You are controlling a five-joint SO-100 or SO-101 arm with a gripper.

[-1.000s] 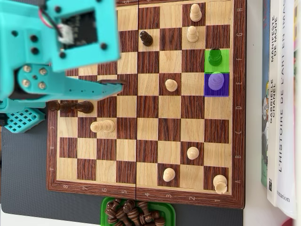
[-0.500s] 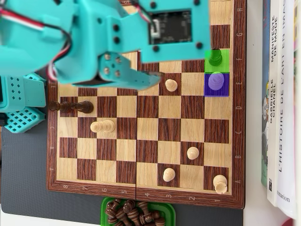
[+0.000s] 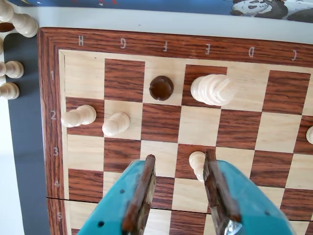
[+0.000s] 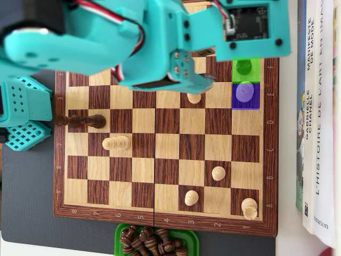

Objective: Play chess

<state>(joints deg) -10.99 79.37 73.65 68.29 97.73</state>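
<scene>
Green tray point(image 4: 118, 237) below your chessboard point(image 4: 165, 220) holds dark captured pieces point(image 4: 146, 241). Your claw point(image 3: 178, 178) hangs released over the board, a pale pawn point(image 3: 197, 163) just beside one finger. Books point(image 4: 318, 117) flank the board.

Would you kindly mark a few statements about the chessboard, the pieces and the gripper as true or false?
1. The teal gripper is open above the wooden chessboard. True.
2. The gripper already holds the dark round-topped chess piece. False: that piece stands free on its square, ahead of the fingertips in the wrist view.
3. A small light wooden pawn stands close against the inside of the right-hand finger in the wrist view. True.
4. The green tray below the board in the overhead view holds light pieces. False: it holds dark pieces.
5. The overhead view shows a green and a purple highlighted square side by side near the board's right edge. True.
</scene>
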